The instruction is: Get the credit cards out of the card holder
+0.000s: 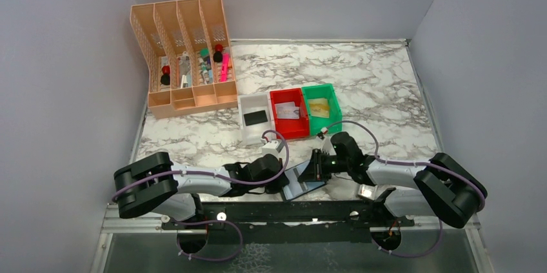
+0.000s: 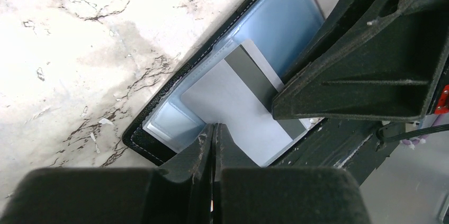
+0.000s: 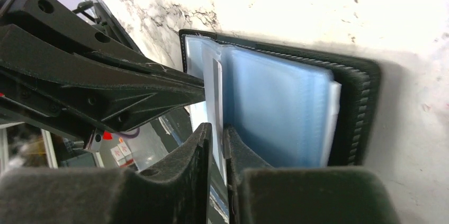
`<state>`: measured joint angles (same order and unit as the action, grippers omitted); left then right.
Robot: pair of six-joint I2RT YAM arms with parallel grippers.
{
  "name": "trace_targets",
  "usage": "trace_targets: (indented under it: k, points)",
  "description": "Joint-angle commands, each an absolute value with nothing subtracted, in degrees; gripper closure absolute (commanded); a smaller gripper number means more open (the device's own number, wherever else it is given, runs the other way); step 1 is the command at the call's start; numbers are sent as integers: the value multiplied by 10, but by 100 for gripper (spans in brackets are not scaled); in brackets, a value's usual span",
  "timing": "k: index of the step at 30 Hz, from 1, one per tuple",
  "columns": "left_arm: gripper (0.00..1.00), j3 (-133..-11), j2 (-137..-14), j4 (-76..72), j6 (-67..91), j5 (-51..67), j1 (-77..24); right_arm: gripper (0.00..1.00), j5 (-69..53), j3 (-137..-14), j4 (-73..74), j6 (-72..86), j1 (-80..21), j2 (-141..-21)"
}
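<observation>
The card holder (image 1: pixel 302 182) lies open at the table's near edge between my two grippers, its black stitched edge (image 2: pixel 143 142) and blue-grey see-through pockets (image 3: pixel 275 107) showing. A white-grey credit card (image 2: pixel 227 99) with a dark stripe sits in one raised pocket leaf. My left gripper (image 2: pixel 214 127) is shut on that card's near edge. My right gripper (image 3: pixel 217 128) is closing on the same raised leaf from the opposite side, its fingers (image 2: pixel 360 75) filling the right of the left wrist view. Other credit cards lie in bins: black (image 1: pixel 255 117), white printed (image 1: pixel 288 111), yellowish (image 1: pixel 319 109).
Three small bins stand mid-table: white (image 1: pixel 245 132), red (image 1: pixel 276 118), green (image 1: pixel 335 108). A peach slotted organiser (image 1: pixel 184 60) with pens and small items stands at the back left. Grey walls close in both sides and the back.
</observation>
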<state>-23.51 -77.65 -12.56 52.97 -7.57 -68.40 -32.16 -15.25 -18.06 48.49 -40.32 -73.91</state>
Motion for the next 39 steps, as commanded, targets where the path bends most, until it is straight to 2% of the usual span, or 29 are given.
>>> trace_targets:
  k: [1,3,10,16,19,22,34,39]
  points:
    - [96,-208,-799,-35,525,-86,-693,88,-380,-134,-245,509,-382,-728]
    - [96,-210,-800,-30,524,-89,-693,92,-400,-129,-261,516,-373,-732]
    - [97,-215,-808,-27,521,-89,-693,92,-466,-99,-325,540,-325,-747]
    - [98,-223,-825,-26,518,-88,-693,88,-480,-96,-316,531,-309,-748]
    - [98,-228,-830,-25,513,-87,-693,95,-487,-98,-317,526,-307,-753]
    - [98,-232,-832,-24,511,-85,-693,96,-475,-100,-296,515,-298,-744]
    - [98,-231,-804,-7,511,-101,-693,97,-291,-173,7,416,-268,-520]
    - [94,-240,-762,4,493,-110,-693,99,-241,-204,74,393,-268,-449]
